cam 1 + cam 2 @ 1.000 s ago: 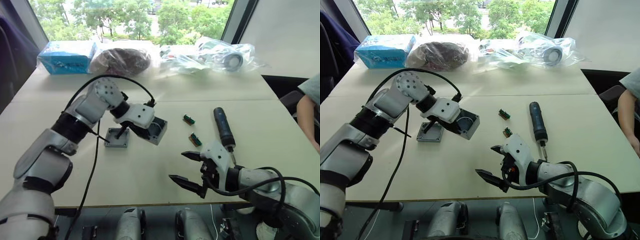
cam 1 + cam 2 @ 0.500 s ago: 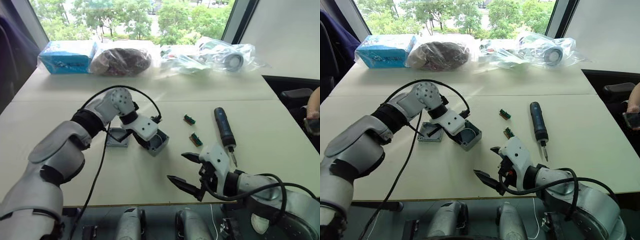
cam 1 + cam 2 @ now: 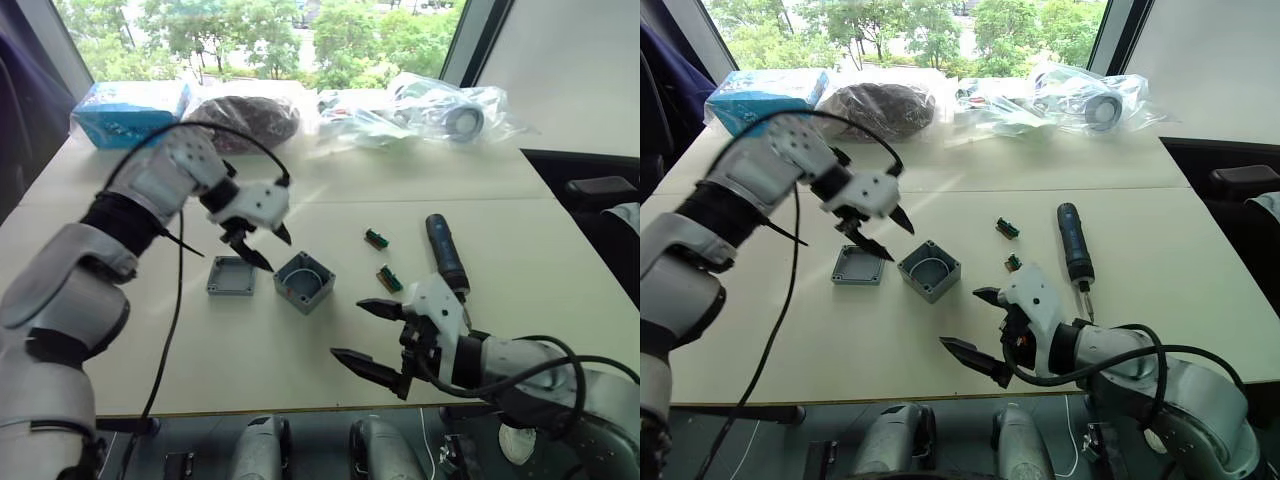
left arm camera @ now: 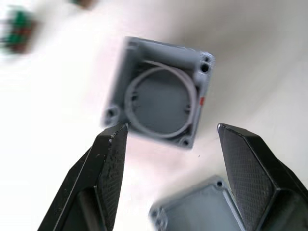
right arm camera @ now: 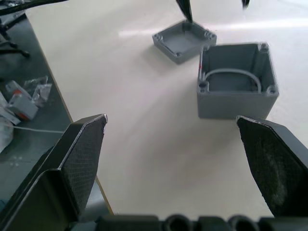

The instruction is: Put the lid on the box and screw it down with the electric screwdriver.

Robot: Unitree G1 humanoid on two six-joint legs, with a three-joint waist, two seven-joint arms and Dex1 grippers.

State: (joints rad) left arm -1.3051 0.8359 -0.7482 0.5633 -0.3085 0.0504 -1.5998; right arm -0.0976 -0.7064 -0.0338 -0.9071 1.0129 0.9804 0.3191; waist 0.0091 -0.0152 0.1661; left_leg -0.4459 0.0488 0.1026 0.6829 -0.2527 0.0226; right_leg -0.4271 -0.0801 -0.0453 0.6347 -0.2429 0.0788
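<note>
I've let go of the box (image 3: 304, 282): my left gripper (image 3: 258, 247) now hangs above the table (image 3: 300, 380) with its jaws spread and nothing between them. The box sits upright on the table, mouth up, white ring showing inside and the small red mark at its rim. In the left wrist view it lies just beyond the 2 fingertips, centred on the gap. The lid (image 3: 232, 276) rests recess-up just beside the box, closer in toward the fingers (image 4: 109, 159), apart from it as far as I can tell.

Against 0.5 s back: the gripper was then down at the box, which leaned on its side by the lid; now the box stands square and the arm is lifted clear. At 1.0 s back the box was also tilted at the fingers.

My reading: the box is set ready, so the next step is picking up the lid, which will need flipping before it seats.

Right gripper (image 3: 368, 338) hovers low near the table's front edge, jaws wide, holding nothing. The electric screwdriver (image 3: 446, 255) lies flat on the side away from its fingertips, untouched, with 2 small green parts (image 3: 384, 259) between it and the box. Lid not on; no screws driven.
</note>
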